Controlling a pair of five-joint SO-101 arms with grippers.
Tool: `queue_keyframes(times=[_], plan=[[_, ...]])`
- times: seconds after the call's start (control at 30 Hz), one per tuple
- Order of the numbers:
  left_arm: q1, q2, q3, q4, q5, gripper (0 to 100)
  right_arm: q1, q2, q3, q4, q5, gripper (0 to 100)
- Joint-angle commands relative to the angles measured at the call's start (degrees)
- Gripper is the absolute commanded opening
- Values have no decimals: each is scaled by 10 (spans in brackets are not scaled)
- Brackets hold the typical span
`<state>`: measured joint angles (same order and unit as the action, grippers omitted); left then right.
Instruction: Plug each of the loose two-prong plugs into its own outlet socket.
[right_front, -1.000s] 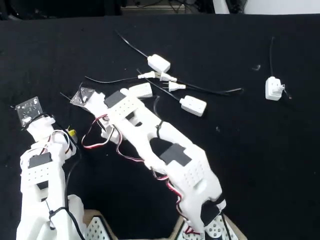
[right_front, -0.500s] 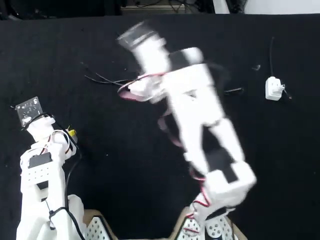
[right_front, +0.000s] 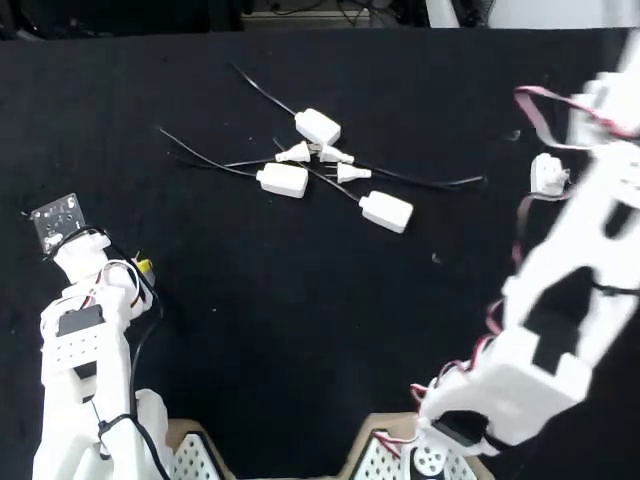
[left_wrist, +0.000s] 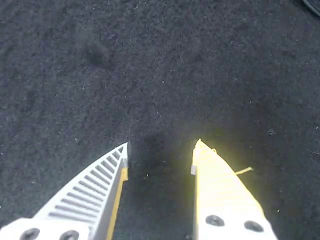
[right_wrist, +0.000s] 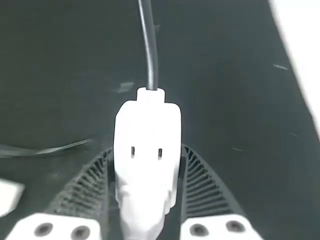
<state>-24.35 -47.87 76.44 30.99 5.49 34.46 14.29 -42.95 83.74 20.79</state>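
Note:
In the right wrist view a white outlet socket with two slots and a black cord lies between the fingers of my right gripper, which is closed on it. From above, another socket rests on the black table at the right, beside my right arm. Three more sockets and three loose two-prong plugs are clustered at the centre back. My left gripper hovers open over bare cloth, holding nothing.
Thin black cords trail from the central cluster to both sides. My left arm stands at the near left. The black table cloth stretches across the middle and front.
My right arm has swung from the central cluster across to the far right socket, carrying a socket along in its gripper. The left arm has kept still.

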Motion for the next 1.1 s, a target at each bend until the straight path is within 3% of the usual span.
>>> queue_keyframes(times=[0.0,0.27,0.53,0.8,0.97,1.07], plan=[[-3,-12,-15,2,6,211,47,51,-66,-16,40,11],[-1,-12,-14,1,6,211,101,249,-201,-63,67,11],[-4,-12,-12,1,6,210,88,440,-349,-103,89,11],[-4,-12,-11,1,6,210,73,512,-403,-98,89,17],[-4,-12,-11,1,6,210,52,542,-404,-91,77,157],[-4,-12,-11,1,6,210,34,553,-407,-102,76,179]])
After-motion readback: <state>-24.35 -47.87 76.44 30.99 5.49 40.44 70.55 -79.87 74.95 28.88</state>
